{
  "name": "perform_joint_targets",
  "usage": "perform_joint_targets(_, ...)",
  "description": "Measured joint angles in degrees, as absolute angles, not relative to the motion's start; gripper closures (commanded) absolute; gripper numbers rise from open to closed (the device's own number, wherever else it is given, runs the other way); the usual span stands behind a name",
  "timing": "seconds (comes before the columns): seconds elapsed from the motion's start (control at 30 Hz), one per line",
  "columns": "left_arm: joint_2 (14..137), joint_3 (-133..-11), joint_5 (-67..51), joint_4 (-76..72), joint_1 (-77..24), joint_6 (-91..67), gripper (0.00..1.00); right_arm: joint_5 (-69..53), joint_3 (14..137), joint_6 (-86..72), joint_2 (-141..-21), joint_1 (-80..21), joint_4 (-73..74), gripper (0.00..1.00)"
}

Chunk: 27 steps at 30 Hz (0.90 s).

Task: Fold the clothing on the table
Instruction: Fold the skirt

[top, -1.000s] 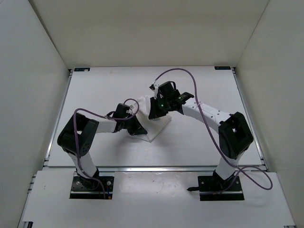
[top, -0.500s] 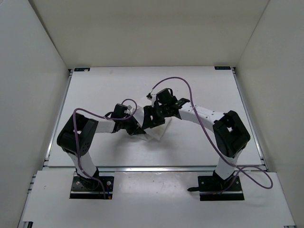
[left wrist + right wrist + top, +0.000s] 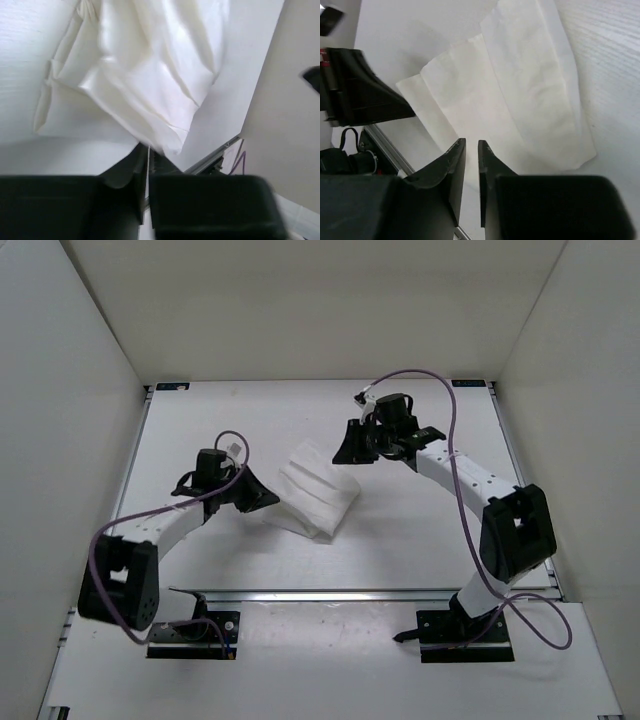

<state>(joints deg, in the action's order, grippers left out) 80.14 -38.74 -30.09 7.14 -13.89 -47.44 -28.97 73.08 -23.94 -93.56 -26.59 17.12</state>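
Observation:
The clothing (image 3: pixel 315 495) lies folded in a flat white rectangle on the table (image 3: pixel 430 530), at its middle. My left gripper (image 3: pixel 266 498) sits just off the clothing's left edge; in the left wrist view its jaws (image 3: pixel 148 150) show only a thin slit and grip nothing, with the clothing (image 3: pixel 150 65) spread beyond them. My right gripper (image 3: pixel 346 450) hovers by the clothing's far right corner. In the right wrist view its jaws (image 3: pixel 471 142) stand a narrow gap apart, empty, above the clothing (image 3: pixel 520 95). The left arm's black fingers (image 3: pixel 370 95) show past it.
A metal rail (image 3: pixel 330 592) runs along the table's near edge and also shows in the left wrist view (image 3: pixel 220 152). White walls close in the left, right and back sides. Purple cables loop over both arms (image 3: pixel 440 385).
Both grippers have let go and drawn away from the clothing's middle, the left one leftward, the right one back and right. The clothing now lies flat and uncovered.

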Motion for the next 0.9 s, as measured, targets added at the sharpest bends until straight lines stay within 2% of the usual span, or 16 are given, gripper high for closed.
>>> perform_joint_targets(0.03,77.73,-38.74,-30.06,8.73,-12.91,-46.5,0.76,-28.6,73.47,-23.35,-94.28,-26.61,17.43,0.91)
perform_joint_targets(0.1,74.0,-38.87,-29.82,11.53,-11.33,-45.06,0.72,-28.01,74.17,-22.17,-96.6,-27.64,18.15,0.99)
perform_joint_targets(0.17,71.53,-39.09,-29.34,14.46,-10.66,-43.59,0.57,-27.86,74.39,-21.1,-99.7,-29.58,18.68,1.0)
perform_joint_targets(0.23,69.49,-39.16,-28.67,16.99,-10.5,-42.39,0.51,-28.25,74.37,-20.64,-102.8,-31.66,19.35,1.0)
perform_joint_targets(0.27,68.64,-39.13,-28.47,17.67,-10.46,-42.17,0.53,-28.6,74.35,-20.49,-104.27,-32.45,19.66,1.0)
perform_joint_targets(0.3,67.88,-39.07,-28.58,17.82,-10.39,-42.22,0.69,-29.1,74.24,-20.32,-105.43,-33.34,19.75,1.0)
perform_joint_targets(0.33,67.31,-39.03,-28.82,17.5,-10.41,-42.72,0.79,-29.54,74.19,-20.25,-106.13,-33.95,19.9,1.0)
perform_joint_targets(0.37,67.05,-38.81,-29.23,16.62,-10.68,-42.92,0.94,-29.98,74.04,-20.01,-106.59,-34.41,19.9,1.0)
perform_joint_targets(0.4,67.0,-38.39,-29.45,14.98,-11.07,-43.42,1.0,-30.39,73.78,-19.7,-106.8,-34.74,19.81,1.0)
perform_joint_targets(0.73,72.84,-31.53,-30.59,-4.91,-22.11,-50.35,1.0,-35.55,71.13,-17.78,-110.72,-34.85,16.38,1.0)
perform_joint_targets(0.9,77.32,-31.0,-26.65,-6.0,-23.75,-51.27,1.0,-37.45,71.99,-17.08,-114.43,-34.65,16.03,1.0)
